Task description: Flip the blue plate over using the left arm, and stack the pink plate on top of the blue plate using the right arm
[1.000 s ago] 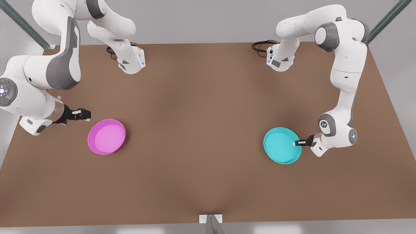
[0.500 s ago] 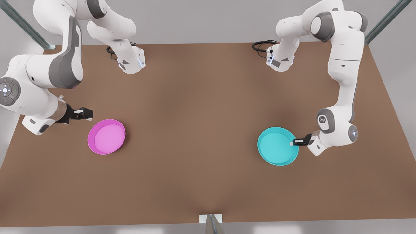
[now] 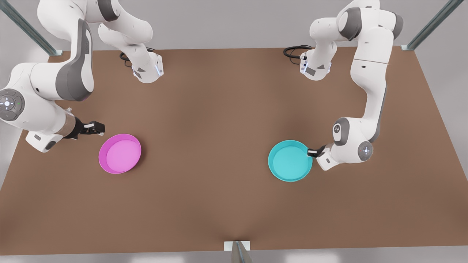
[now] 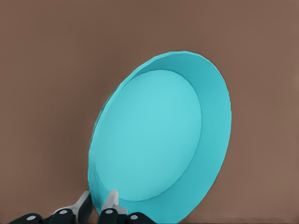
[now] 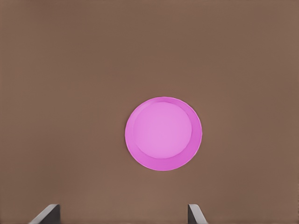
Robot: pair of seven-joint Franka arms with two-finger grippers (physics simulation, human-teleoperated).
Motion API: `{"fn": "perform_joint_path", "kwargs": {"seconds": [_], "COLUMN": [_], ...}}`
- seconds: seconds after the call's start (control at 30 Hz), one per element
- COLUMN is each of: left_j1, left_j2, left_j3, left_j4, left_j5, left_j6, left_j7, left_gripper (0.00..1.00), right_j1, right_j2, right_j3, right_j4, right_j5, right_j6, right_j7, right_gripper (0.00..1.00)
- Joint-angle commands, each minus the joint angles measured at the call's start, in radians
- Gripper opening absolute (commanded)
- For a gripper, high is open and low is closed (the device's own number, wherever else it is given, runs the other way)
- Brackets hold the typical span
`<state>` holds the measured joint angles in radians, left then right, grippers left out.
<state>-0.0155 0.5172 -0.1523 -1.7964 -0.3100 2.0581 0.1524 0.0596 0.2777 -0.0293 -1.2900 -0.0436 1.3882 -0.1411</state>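
While the left gripper (image 3: 310, 152) pinches the glossy round cyan blue plate (image 3: 290, 161) by its rim, slide it toward the middle; the spread-fingered right gripper (image 3: 95, 128) waits beside the magenta pink plate (image 3: 120, 153).

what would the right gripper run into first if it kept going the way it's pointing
Most likely the pink plate: the right gripper is open and aimed at it across bare table, with nothing between. It sits apart from the plate, and height is unclear, so it might meet the tabletop first.

One blue plate (image 3: 289, 161), one pink plate (image 3: 120, 153), two arms on one table (image 3: 219, 128).
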Motion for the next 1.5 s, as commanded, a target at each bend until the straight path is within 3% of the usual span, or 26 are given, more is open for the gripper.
{"fn": "perform_joint_path", "kwargs": {"seconds": [0.0, 0.13, 0.17, 0.2, 0.27, 0.4, 0.5, 0.53, 0.77, 1.0, 1.07, 1.1, 1.13, 1.27, 1.3, 1.47], "left_j1": [-0.003, -0.014, -0.012, -0.006, 0.023, 0.078, 0.081, 0.083, 0.032, 0.016, 0.017, 0.017, 0.017, 0.017, 0.016, 0.017], "left_j2": [0.0, -0.006, -0.003, 0.003, 0.012, 0.075, 0.08, 0.078, 0.072, 0.129, 0.135, 0.138, 0.144, 0.149, 0.15, 0.164], "left_j3": [-0.001, -0.003, -0.003, -0.004, -0.009, -0.013, -0.01, -0.01, -0.015, -0.067, -0.067, -0.067, -0.067, -0.067, -0.067, -0.067], "left_j4": [0.0, 0.002, 0.003, 0.009, 0.009, 0.026, 0.012, 0.006, 0.002, 0.012, 0.012, 0.012, 0.012, 0.011, 0.011, 0.008], "left_j5": [0.764, 0.772, 0.772, 0.77, 0.652, 0.646, 0.252, 0.215, 0.077, 0.071, 0.071, 0.071, 0.071, 0.071, 0.071, 0.078], "left_j6": [0.002, -0.018, -0.016, -0.013, 0.023, 0.12, 0.152, 0.152, 0.143, 0.154, 0.165, 0.165, 0.174, 0.182, 0.182, 0.197], "left_j7": [-0.042, -0.076, -0.062, -0.076, -0.079, -0.065, -0.099, -0.1, -0.209, -0.228, -0.223, -0.22, -0.218, -0.22, -0.22, -0.214], "left_gripper": [0.21, 0.21, 0.44, 1.0, 1.0, 1.0, 1.0, 1.0, 1.0, 0.97, 0.86, 0.74, 0.53, 0.25, 0.21, 0.21], "right_j1": [0.002, 0.002, 0.002, 0.002, 0.002, 0.002, 0.002, 0.003, 0.009, 0.011, 0.005, 0.005, -0.001, 0.002, 0.003, 0.008], "right_j2": [0.004, 0.005, 0.005, 0.005, 0.005, 0.005, 0.006, 0.006, 0.012, 0.001, 0.003, 0.003, 0.001, 0.0, 0.005, -0.002], "right_j3": [0.0, 0.0, 0.0, 0.0, 0.0, 0.0, 0.0, 0.0, -0.003, -0.003, -0.004, -0.004, -0.004, -0.004, -0.004, -0.003], "right_j4": [0.0, 0.001, 0.001, 0.001, 0.001, 0.001, 0.001, 0.001, -0.002, -0.012, -0.011, -0.011, -0.011, -0.014, -0.014, -0.025], "right_j5": [0.001, -0.001, -0.001, -0.001, -0.001, -0.001, -0.001, -0.001, -0.001, -0.002, -0.002, -0.002, -0.002, -0.002, -0.002, -0.012], "right_j6": [-0.002, -0.002, -0.002, -0.002, -0.002, 0.0, 0.0, 0.0, -0.011, -0.021, -0.02, -0.02, -0.02, -0.018, -0.015, -0.02], "right_j7": [0.0, 0.0, 0.0, 0.0, 0.0, 0.0, 0.0, 0.0, -0.005, -0.003, -0.003, -0.005, -0.003, -0.003, -0.003, -0.003], "right_gripper": [1.0, 1.0, 1.0, 1.0, 1.0, 1.0, 1.0, 1.0, 1.0, 1.0, 1.0, 1.0, 1.0, 1.0, 1.0, 1.0]}}
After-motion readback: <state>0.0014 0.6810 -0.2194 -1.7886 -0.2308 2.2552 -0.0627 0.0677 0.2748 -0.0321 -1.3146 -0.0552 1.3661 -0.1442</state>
